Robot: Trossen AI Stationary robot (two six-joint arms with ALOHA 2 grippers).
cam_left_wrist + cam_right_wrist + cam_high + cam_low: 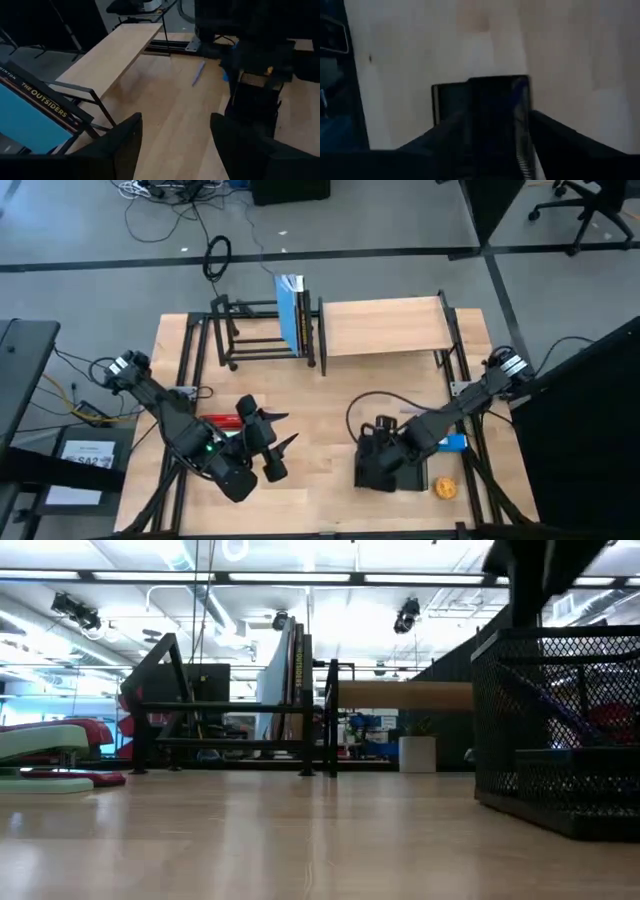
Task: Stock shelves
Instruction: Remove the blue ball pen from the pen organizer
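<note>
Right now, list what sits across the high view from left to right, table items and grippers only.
Red object → left gripper, open → black metal-tube rack with the blue book at its right end → black mesh organizer under the right gripper → orange object.

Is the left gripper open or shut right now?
Open. The left gripper shows its two dark fingers spread wide apart over bare table, nothing between them.
</note>
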